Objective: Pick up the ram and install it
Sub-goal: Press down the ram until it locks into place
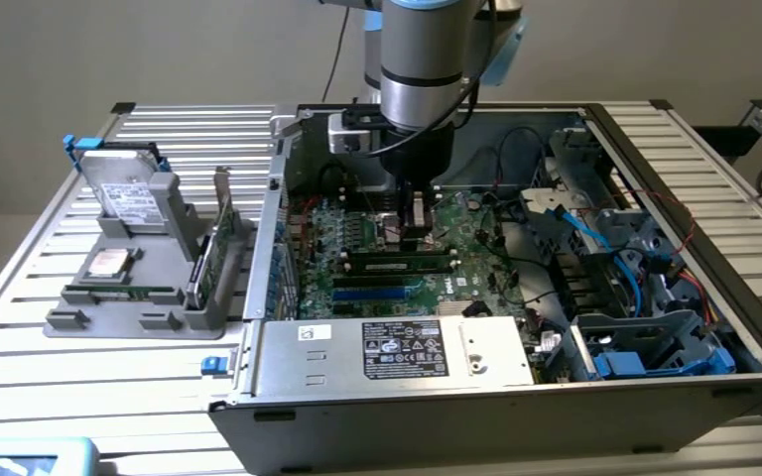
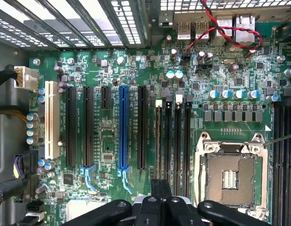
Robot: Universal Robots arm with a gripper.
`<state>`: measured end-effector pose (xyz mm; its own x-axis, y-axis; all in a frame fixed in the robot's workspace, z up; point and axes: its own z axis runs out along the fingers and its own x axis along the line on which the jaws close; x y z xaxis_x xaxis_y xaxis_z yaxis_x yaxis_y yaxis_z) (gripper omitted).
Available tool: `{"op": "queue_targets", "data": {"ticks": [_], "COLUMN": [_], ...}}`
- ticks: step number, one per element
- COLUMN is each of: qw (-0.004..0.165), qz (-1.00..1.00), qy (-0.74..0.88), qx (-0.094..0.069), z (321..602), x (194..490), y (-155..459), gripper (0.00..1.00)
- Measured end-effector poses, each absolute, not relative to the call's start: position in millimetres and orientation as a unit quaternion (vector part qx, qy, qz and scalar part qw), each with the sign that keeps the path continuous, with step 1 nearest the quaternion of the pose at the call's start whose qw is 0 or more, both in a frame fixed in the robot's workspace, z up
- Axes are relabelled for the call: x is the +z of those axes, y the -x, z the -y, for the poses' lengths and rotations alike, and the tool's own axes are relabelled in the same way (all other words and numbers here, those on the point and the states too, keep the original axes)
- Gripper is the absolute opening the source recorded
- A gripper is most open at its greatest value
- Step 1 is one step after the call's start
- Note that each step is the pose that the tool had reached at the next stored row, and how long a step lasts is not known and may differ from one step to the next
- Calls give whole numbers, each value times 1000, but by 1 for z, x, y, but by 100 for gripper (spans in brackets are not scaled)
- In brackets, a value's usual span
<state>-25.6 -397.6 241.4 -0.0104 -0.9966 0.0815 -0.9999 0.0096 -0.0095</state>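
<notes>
Arm (image 1: 421, 50) came straight down from above into the open PC case (image 1: 487, 416), wrist vertical. Gripper (image 1: 417, 236) was low over the motherboard (image 1: 354, 238), jaws fully closed with nothing between them; in the wrist view the gripper (image 2: 160, 188) sat at the end of the memory slots.

Ram (image 1: 401, 265) – one stick, standing on edge in a black memory slot just in front of the gripper. Couldn't tell whether the two touched. In the wrist view the ram (image 2: 158, 146) read as a thin line in the slot next to the expansion slots.

Counts:
- one power supply (image 1: 401, 349) with a label, at the case's front edge
- four memory slots (image 2: 177, 141) in that bank, one filled
- one blue expansion slot (image 2: 122, 127), one white slot (image 2: 51, 117)
- one CPU socket (image 2: 230, 176), open and bare
- blue cables (image 1: 633, 258) on the exterior view's right

On the exterior view's left, one grey fixture (image 1: 116, 322) held one silver chip (image 1: 107, 263), one drive (image 1: 123, 183), one green card with a bracket (image 1: 218, 248), and a thin green strip (image 1: 116, 295) along its front – couldn't identify it.

Everything stood on a slatted aluminium table (image 1: 11, 327). Plain light wall (image 1: 156, 50) behind.
</notes>
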Motion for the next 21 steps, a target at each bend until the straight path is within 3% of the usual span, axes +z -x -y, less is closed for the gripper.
{"op": "queue_targets", "data": {"ticks": [21], "qw": [29], "qz": [782], "qy": [-622], "qx": [29], "z": [398], "x": [241], "y": [26], "gripper": [11]}}
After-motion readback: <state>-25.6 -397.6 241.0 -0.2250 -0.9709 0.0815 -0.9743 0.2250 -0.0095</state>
